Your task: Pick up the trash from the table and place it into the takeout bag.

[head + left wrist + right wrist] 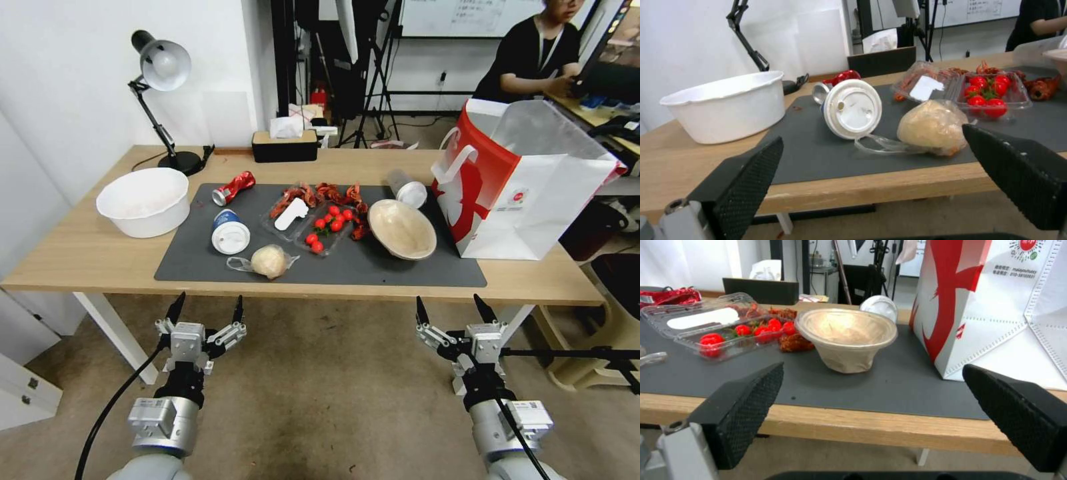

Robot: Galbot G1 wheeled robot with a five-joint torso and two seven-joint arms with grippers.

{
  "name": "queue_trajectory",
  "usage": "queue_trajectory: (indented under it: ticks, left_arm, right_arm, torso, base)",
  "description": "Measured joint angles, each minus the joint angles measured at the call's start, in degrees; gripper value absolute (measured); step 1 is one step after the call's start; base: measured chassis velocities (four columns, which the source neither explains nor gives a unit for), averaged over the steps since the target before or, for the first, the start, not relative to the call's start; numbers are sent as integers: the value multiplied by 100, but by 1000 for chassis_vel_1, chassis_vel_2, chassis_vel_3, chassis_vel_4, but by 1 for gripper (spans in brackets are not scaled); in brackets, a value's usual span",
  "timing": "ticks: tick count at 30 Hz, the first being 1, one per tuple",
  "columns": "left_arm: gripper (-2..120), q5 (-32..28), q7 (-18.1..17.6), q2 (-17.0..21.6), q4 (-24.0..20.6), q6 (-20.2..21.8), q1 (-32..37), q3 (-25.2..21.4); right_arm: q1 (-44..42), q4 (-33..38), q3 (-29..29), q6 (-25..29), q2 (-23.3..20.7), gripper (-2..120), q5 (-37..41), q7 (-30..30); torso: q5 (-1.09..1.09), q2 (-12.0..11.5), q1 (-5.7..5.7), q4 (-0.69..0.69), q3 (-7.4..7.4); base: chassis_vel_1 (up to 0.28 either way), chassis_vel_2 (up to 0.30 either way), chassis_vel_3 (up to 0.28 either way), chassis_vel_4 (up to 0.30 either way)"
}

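Note:
On the table (80, 253) a dark mat carries the trash: a crushed red can (233, 188), a blue-white lidded cup (229, 231) on its side, a bun in clear plastic (268, 261), a beige bowl (401, 229) and a clear white-lidded cup (407, 189). The red-and-white takeout bag (527, 180) stands open at the mat's right end. My left gripper (207, 308) is held open before the front edge, facing the lidded cup (852, 108) and bun (931, 126). My right gripper (453, 308) is open too, level with the bowl (846, 336) and bag (991, 306).
A clear tray of cherry tomatoes (328, 224) and red crayfish shells (327, 193) lie mid-mat. A white tub (143, 200), a desk lamp (160, 67) and a black tissue box (285, 143) stand at the left and back.

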Motion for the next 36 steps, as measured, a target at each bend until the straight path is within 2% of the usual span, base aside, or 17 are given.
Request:
queue_trajectory:
  ticks: [19, 22, 23, 25, 26, 28, 29, 30, 32, 36]
  left_arm:
    - [100, -10, -10, 0, 0, 15, -3, 2]
    - [100, -239, -243, -19, 44, 409, -77, 103]
    - [100, -239, -243, -19, 44, 409, -77, 103]
    - [100, -537, -551, -48, 119, 932, -178, 241]
    - [100, -537, -551, -48, 119, 932, -178, 241]
    - [100, -818, -842, -74, 186, 1420, -274, 370]
    - [100, -818, -842, -74, 186, 1420, -274, 370]
    - [100, -969, -972, -87, 228, 1595, -319, 427]
    - [100, -1187, -1095, -99, 298, 1546, -384, 472]
    - [100, -1211, -1110, -97, 298, 1485, -386, 485]
  right_arm:
    - [19, -37, -24, -26, 11, 100, 0, -4]
    - [235, -600, -330, -400, 200, 100, -7, -114]
    - [235, -600, -330, -400, 200, 100, -7, -114]
    - [457, -1155, -642, -769, 392, 100, -23, -235]
    - [457, -1155, -642, -769, 392, 100, -23, -235]
    - [539, -1225, -699, -789, 440, 100, -28, -281]
    - [539, -1225, -699, -789, 440, 100, -28, -281]
    - [538, -1226, -712, -784, 448, 100, -29, -282]
    - [531, -1163, -705, -743, 457, 100, -35, -281]
    - [518, -1056, -671, -682, 460, 100, -38, -267]
  torso:
    - [-1, 0, 0, 0, 0]
    - [2, 0, 0, 0, 0]
    - [2, 0, 0, 0, 0]
    - [6, -1, 0, 2, 0]
    - [6, -1, 0, 2, 0]
    - [-7, -1, 0, 2, 0]
    - [-7, -1, 0, 2, 0]
    - [0, -1, 0, -1, 1]
    - [-2, -1, 0, -2, 1]
    - [-1, -1, 0, 0, 1]
  base:
    - [0, 0, 0, 0]
    - [0, 0, 0, 0]
    - [0, 0, 0, 0]
    - [0, 0, 0, 0]
    - [0, 0, 0, 0]
    - [0, 0, 0, 0]
    - [0, 0, 0, 0]
    - [0, 0, 0, 0]
    - [0, 0, 0, 0]
    - [0, 0, 0, 0]
